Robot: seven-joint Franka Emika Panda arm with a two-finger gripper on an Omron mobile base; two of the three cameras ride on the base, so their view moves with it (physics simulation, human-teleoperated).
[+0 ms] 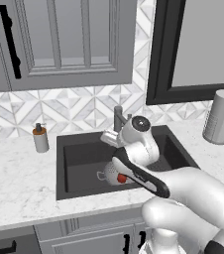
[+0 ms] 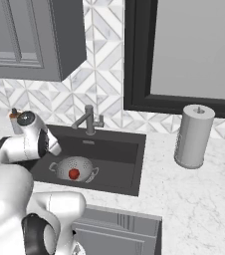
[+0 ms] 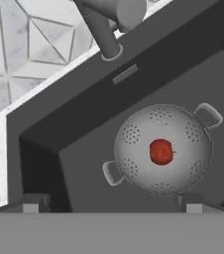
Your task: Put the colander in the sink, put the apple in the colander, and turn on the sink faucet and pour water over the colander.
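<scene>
The apple (image 3: 161, 151) sits in the colander (image 3: 162, 149), down in the sink (image 3: 84, 168). The jaws are spread wide above it, holding nothing. I think the faucet (image 2: 88, 120) comes next: reach its lever and push.

Arm (image 1: 183, 193): glossy white rounded link shells, dark grey/black joint rings, black strip along the forearm edge. Round cap with dark centre on the upper joint (image 2: 26, 118). Finger tips (image 3: 30, 204) small, grey, blocky.
</scene>
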